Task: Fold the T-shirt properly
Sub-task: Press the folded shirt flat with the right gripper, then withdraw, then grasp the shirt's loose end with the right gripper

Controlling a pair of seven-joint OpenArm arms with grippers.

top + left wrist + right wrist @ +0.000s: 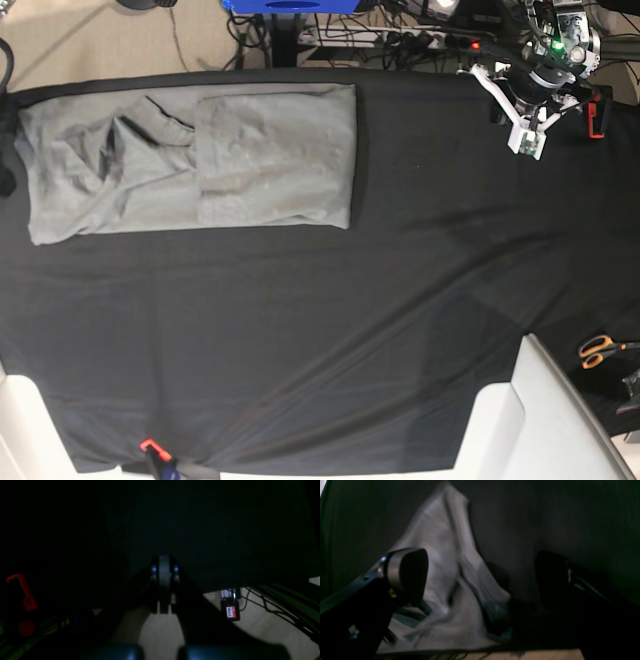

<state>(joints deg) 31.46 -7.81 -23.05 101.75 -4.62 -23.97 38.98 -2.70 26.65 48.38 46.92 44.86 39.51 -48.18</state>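
Note:
The grey T-shirt (200,165) lies partly folded as a long rectangle at the back left of the black tablecloth (350,320). In the right wrist view the T-shirt (440,562) rises in a rumpled peak, blurred, between the spread fingers. My right gripper (480,580) is open just over the cloth with nothing pinched; in the base view only a dark shape shows at the shirt's left end. My left gripper (527,142) hovers at the back right, far from the shirt. In the left wrist view the left gripper (164,563) is shut and empty over the dark tablecloth.
Orange-handled scissors (600,348) lie off the right edge of the cloth. A red clamp (598,112) sits at the back right by the left arm and another (150,446) at the front edge. Cables and a labelled tag (231,611) lie on the floor beyond the table.

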